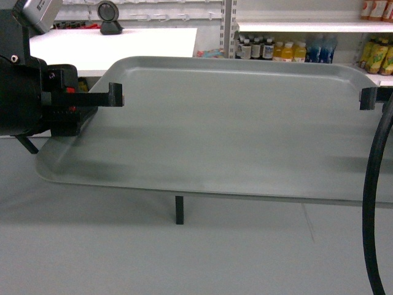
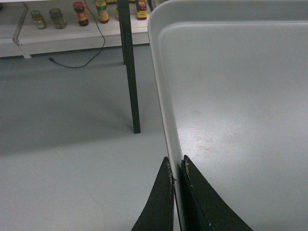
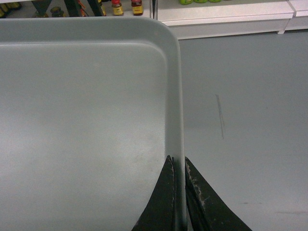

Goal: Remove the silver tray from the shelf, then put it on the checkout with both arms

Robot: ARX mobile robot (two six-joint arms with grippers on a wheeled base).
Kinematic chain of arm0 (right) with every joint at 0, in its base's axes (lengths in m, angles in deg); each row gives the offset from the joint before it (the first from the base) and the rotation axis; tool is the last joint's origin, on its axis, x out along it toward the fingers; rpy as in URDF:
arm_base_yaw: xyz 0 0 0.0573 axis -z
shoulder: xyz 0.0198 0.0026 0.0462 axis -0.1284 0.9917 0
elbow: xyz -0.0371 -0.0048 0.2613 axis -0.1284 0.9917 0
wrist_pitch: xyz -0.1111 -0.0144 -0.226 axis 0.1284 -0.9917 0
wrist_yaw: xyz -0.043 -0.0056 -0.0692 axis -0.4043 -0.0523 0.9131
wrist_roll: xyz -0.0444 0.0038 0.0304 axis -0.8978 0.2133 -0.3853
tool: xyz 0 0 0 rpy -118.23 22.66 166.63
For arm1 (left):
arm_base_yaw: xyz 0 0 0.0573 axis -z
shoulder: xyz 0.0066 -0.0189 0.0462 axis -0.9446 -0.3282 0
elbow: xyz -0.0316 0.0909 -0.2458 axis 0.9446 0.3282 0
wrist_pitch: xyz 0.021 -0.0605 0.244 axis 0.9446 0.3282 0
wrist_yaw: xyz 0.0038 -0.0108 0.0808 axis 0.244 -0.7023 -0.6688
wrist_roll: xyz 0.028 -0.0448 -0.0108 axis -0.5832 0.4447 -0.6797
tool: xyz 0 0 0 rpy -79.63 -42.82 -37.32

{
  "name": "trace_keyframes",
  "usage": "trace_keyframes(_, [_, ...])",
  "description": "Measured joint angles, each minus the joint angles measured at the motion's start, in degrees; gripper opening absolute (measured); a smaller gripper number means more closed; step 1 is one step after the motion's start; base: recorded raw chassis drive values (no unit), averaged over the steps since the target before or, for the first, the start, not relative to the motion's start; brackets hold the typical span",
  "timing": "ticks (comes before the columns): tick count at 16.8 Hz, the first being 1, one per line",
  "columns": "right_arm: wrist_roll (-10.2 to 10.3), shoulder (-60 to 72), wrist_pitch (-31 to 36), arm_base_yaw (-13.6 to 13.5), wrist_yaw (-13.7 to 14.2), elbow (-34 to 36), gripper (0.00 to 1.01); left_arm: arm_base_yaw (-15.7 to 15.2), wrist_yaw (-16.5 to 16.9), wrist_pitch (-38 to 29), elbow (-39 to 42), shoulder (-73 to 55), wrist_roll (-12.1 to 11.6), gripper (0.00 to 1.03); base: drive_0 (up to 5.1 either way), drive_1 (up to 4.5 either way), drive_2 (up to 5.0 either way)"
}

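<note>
The large rectangular dull grey-silver metal tray (image 1: 233, 135) with rounded corners and a low upturned rim is held up in the air between the two arms, above the grey floor (image 1: 123, 258), roughly level and tilted slightly. The black two-finger left gripper (image 2: 176, 175) is pinched on the tray's left rim, one finger outside the rim and one inside, as the left wrist view shows. The black two-finger right gripper (image 3: 178, 168) is pinched on the tray's right rim in the same way. In the head view the left gripper (image 1: 113, 93) reaches over the tray's left edge, and only the tip of the right gripper (image 1: 368, 98) shows at the right edge. Behind the tray to the left stands the broad white flat checkout table (image 1: 123, 46) with a black round-headed scanner (image 1: 109, 16) on it; one dark leg (image 1: 178, 210) shows below the tray. White store shelving with bottles (image 1: 295, 49) stands behind on the right. A thick black cable (image 1: 374, 203) hangs at the right
</note>
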Motion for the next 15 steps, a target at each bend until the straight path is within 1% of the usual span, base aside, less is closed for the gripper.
trace_keyframes(15, [0.0,0.0,-0.2,0.0,0.0,0.0,0.03,0.0,0.0,0.4,0.0,0.0,0.0,0.03,-4.9,2.46,2.5])
